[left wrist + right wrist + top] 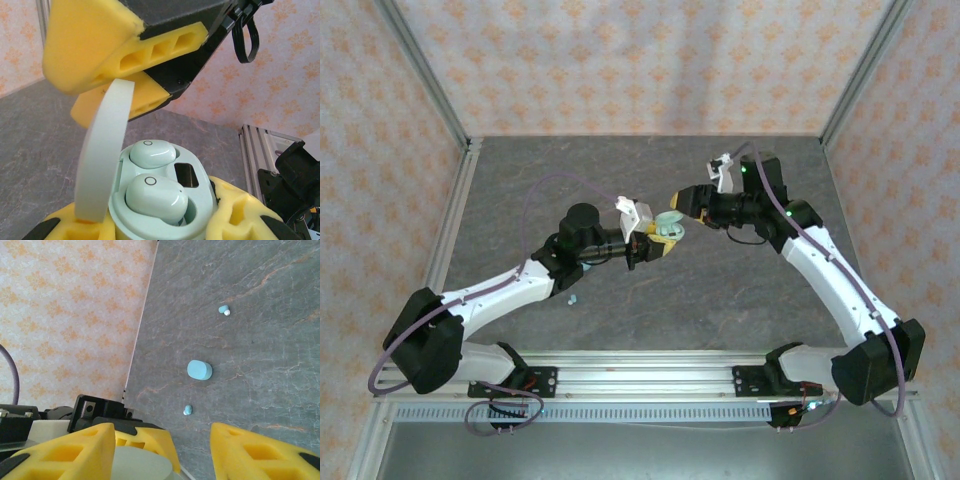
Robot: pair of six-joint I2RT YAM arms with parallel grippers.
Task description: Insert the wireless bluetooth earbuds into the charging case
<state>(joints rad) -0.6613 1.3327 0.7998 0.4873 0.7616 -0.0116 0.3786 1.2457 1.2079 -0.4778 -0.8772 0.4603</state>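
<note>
The left tool [655,244] pinches the pale mint oval plastic charging case [202,200], whose flat lid [102,150] stands upright. Both pale mint rounded earbuds [155,197] sit inside. The right tool [680,203], fingers spread, hovers just above the lid. Two tiny light blue earbuds [223,310] lie on the grey desk [760,290], probably nearer the left arm.

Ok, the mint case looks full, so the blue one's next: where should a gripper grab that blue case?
Grip the blue case across its shorter width, from straight above. It lies flat on the table, looks shut, with bare surface all round, so nothing should block the way down.
</note>
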